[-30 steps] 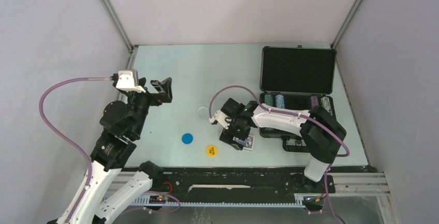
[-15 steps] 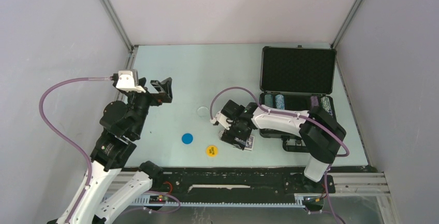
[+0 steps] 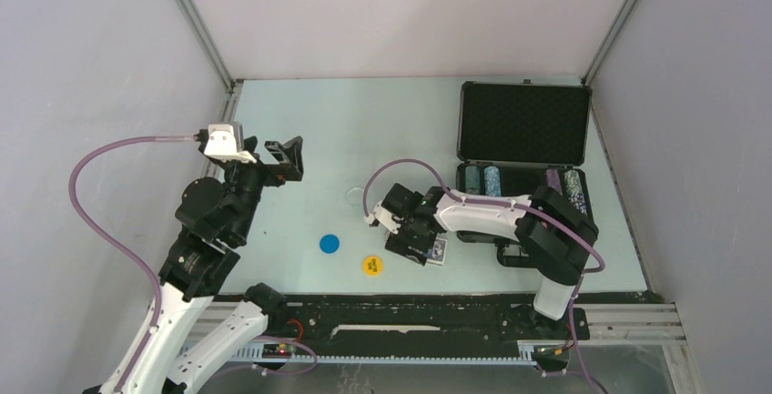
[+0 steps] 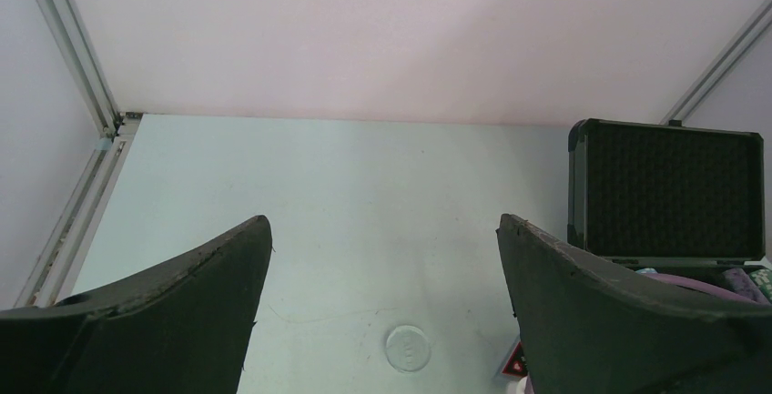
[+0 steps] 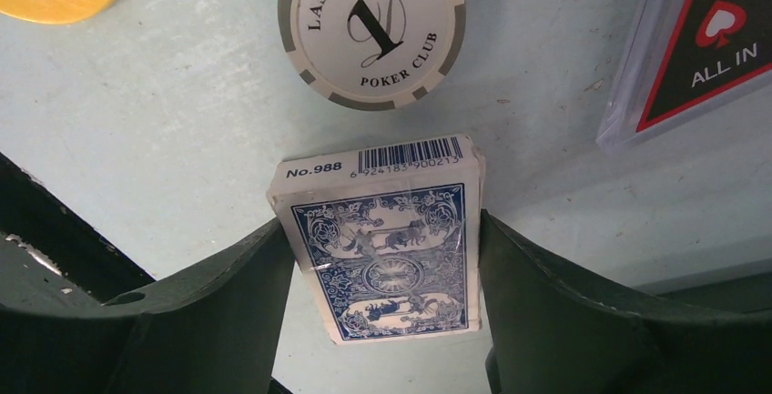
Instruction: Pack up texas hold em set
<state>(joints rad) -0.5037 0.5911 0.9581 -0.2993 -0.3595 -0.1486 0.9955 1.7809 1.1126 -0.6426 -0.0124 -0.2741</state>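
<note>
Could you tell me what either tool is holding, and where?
The right tool clamps the blue card deck by its long edges; the left tool holds nothing.

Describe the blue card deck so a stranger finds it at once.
Find the open black case far right on the table; the right gripper sits just left of its near half. Between its jaws lies the blue card deck: rectangular, ornate blue back, barcode edge, unlike the round white chip beside it.

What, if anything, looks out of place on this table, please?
Several pieces lie loose outside the open case: a blue disc, a yellow disc, a grey-edged chip, and a card deck pinched in the right gripper.
</note>
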